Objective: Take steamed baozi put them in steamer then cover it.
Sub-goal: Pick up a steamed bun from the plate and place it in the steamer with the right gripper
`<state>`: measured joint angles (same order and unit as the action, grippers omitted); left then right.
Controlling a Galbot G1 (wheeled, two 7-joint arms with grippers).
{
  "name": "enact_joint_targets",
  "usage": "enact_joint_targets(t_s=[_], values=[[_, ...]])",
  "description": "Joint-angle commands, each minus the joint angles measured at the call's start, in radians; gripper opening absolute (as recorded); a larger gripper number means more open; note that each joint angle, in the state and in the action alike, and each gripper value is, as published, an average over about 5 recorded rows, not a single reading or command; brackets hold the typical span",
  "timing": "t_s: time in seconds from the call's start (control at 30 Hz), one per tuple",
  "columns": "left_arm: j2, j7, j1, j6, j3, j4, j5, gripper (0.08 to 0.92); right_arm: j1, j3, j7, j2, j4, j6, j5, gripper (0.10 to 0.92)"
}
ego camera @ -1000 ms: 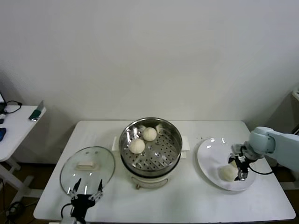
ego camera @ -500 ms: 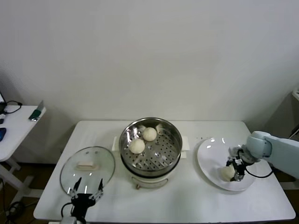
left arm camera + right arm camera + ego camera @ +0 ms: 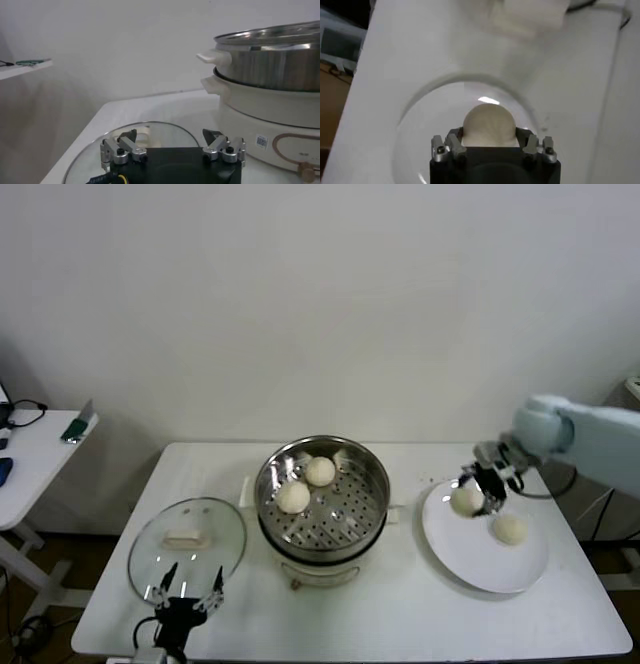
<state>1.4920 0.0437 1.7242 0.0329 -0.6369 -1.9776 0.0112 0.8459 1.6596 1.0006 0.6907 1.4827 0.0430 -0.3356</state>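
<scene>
My right gripper (image 3: 470,499) clamps a round cream-white dough bun (image 3: 466,500) above the flat white plate (image 3: 470,559) — the shiny perforated steel steamer basket (image 3: 322,494) lies to my left — while my left gripper (image 3: 182,599) waits open by the lid.

Even bright indoor light, glare on plate (image 3: 480,569), right wrist view blurred

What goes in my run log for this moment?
right gripper: lifting bun off plate | steamer: two buns | lid: off | left gripper: open, idle

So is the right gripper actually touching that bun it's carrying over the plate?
Touching. In the right wrist view the right gripper has its fingers pressed on both sides of the bun, lifted above the plate.
</scene>
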Motion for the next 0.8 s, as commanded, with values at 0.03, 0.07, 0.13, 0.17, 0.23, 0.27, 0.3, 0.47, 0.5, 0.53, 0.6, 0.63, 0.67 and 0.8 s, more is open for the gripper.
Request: enact_joint_targets(t_s=[0.03, 0.07, 0.13, 0.17, 0.23, 0.27, 0.3, 0.47, 0.5, 0.53, 0.6, 0.63, 0.67, 0.8], values=[[0.002, 0.0, 0.002, 0.001, 0.001, -0.002, 0.003, 0.823, 0.407, 0.104, 0.038, 0.217, 0.196, -0.212, -0.053, 0.7], [0.003, 0.0, 0.002, 0.001, 0.001, -0.004, 0.004, 0.823, 0.411, 0.086, 0.027, 0.234, 0.238, -0.218, -0.037, 0.7], [0.003, 0.0, 0.004, 0.001, 0.001, -0.008, 0.004, 0.823, 0.401, 0.049, 0.002, 0.271, 0.317, -0.229, 0.005, 0.698], [0.003, 0.0, 0.006, 0.0, 0.0, -0.01, 0.004, 0.823, 0.39, 0.033, -0.012, 0.289, 0.353, -0.235, 0.031, 0.697], [0.003, 0.0, 0.009, 0.0, -0.002, -0.015, 0.003, 0.823, 0.355, 0.006, -0.035, 0.323, 0.408, -0.243, 0.089, 0.696], [0.003, 0.0, 0.01, -0.001, -0.003, -0.016, 0.002, 0.823, 0.333, -0.003, -0.043, 0.338, 0.425, -0.246, 0.119, 0.696], [0.003, 0.0, 0.011, -0.001, -0.004, -0.017, 0.002, 0.823, 0.305, -0.012, -0.051, 0.353, 0.436, -0.248, 0.15, 0.696], [0.006, 0.0, 0.012, -0.001, -0.005, -0.02, 0.002, 0.823, 0.147, -0.031, -0.085, 0.425, 0.407, -0.248, 0.275, 0.697], [0.006, 0.0, 0.011, -0.001, -0.005, -0.019, 0.002, 0.823, 0.123, -0.03, -0.091, 0.438, 0.398, -0.244, 0.288, 0.697], [0.007, 0.0, 0.011, -0.001, -0.005, -0.019, 0.002, 0.823, 0.102, -0.029, -0.096, 0.449, 0.389, -0.239, 0.297, 0.697], [0.01, 0.0, 0.009, -0.001, -0.006, -0.017, 0.002, 0.823, 0.059, -0.027, -0.105, 0.472, 0.368, -0.23, 0.316, 0.697], [0.011, -0.001, 0.009, 0.0, -0.006, -0.017, 0.002, 0.823, 0.043, -0.026, -0.109, 0.481, 0.357, -0.227, 0.327, 0.696], [0.012, -0.001, 0.008, 0.0, -0.007, -0.015, 0.001, 0.823, 0.025, -0.025, -0.113, 0.491, 0.342, -0.225, 0.34, 0.696], [0.013, -0.001, 0.005, -0.001, -0.01, -0.01, 0.0, 0.823, -0.044, -0.028, -0.128, 0.519, 0.273, -0.226, 0.385, 0.696]])
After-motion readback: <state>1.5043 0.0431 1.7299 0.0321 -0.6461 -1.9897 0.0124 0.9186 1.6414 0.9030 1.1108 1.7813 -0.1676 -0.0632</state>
